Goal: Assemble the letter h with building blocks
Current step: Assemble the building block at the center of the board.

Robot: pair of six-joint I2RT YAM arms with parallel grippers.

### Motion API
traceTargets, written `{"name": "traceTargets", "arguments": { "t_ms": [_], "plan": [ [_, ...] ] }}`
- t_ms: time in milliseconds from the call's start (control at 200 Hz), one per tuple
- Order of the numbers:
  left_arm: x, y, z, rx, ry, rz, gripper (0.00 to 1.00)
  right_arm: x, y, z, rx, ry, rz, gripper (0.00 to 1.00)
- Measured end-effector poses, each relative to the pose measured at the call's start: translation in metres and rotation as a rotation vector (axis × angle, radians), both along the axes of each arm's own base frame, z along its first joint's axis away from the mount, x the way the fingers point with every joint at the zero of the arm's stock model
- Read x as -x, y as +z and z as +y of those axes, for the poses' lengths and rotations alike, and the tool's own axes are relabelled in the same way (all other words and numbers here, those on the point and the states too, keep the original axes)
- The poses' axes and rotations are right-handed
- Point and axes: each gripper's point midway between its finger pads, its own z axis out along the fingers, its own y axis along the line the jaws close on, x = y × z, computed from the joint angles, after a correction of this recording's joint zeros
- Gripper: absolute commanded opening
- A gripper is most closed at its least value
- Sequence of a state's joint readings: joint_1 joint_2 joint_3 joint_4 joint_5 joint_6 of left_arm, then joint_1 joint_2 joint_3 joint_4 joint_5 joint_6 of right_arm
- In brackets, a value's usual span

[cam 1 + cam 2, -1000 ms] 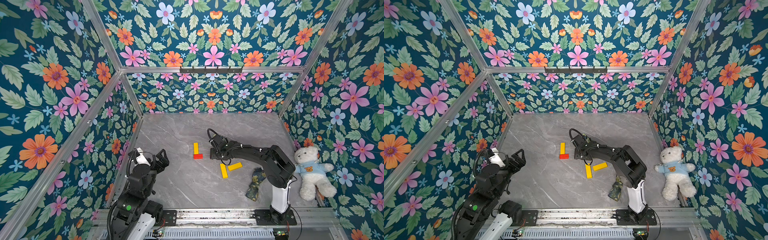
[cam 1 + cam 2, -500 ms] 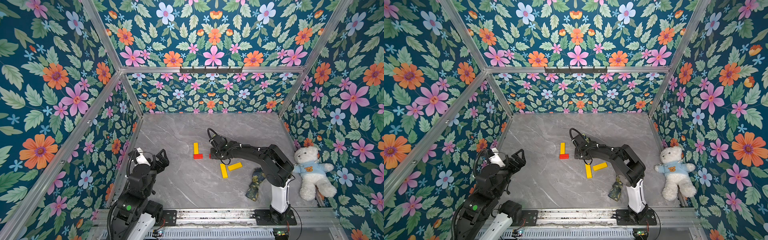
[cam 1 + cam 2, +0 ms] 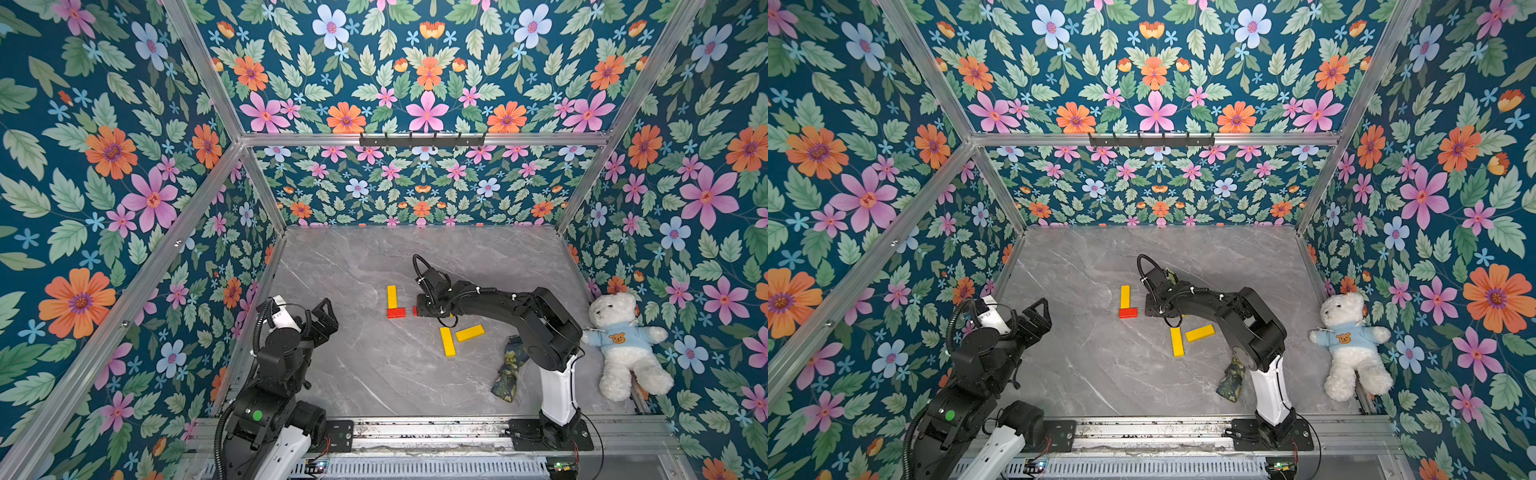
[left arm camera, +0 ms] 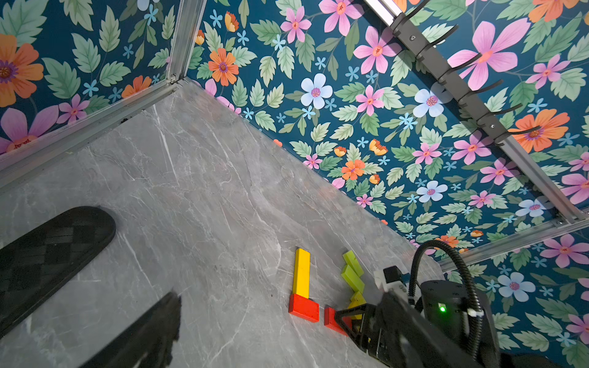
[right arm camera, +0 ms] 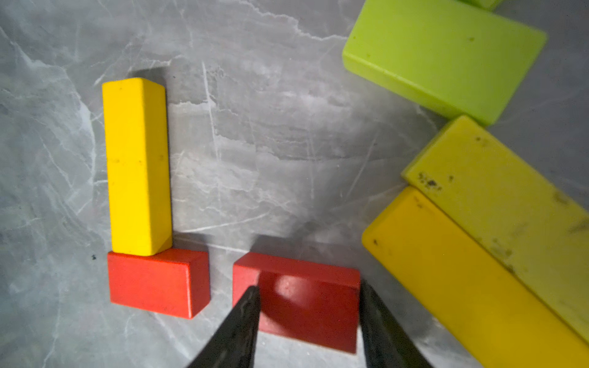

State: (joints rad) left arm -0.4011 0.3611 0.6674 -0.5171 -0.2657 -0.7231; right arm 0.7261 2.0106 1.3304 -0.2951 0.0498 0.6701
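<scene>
A yellow bar (image 3: 392, 296) lies on the grey table with a red block (image 3: 396, 313) crosswise at its near end, the two forming an L; the right wrist view shows this yellow bar (image 5: 137, 165) and red block (image 5: 157, 283) touching. A second red block (image 5: 306, 296) lies flat a small gap to the right of the first. My right gripper (image 5: 308, 288) is shut on the second block, a finger at each end. From the top the right gripper (image 3: 420, 309) hides most of it. My left gripper (image 3: 322, 318) hangs open and empty at the near left.
Two loose yellow bars (image 3: 447, 341) (image 3: 470, 333) lie near the right arm's elbow. Lime-green blocks (image 4: 352, 270) and more yellow bars (image 5: 462, 277) sit just beyond the right gripper. A floral cloth scrap (image 3: 509, 370) and a white teddy bear (image 3: 621, 345) lie at the right. Floral walls enclose three sides.
My right gripper's jaws have narrowed onto the second red block, whose red end now shows beside the gripper. The left arm has not moved.
</scene>
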Motion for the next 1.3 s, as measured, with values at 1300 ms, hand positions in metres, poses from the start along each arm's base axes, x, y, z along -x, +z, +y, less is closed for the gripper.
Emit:
{"name": "traceTargets", "arguments": {
  "t_ms": [1300],
  "plan": [
    [0.0,-0.003,0.0,-0.004,0.003,0.006,1.0,0.002,0.001,0.025,-0.024,0.037,0.016,0.59]
  ]
}}
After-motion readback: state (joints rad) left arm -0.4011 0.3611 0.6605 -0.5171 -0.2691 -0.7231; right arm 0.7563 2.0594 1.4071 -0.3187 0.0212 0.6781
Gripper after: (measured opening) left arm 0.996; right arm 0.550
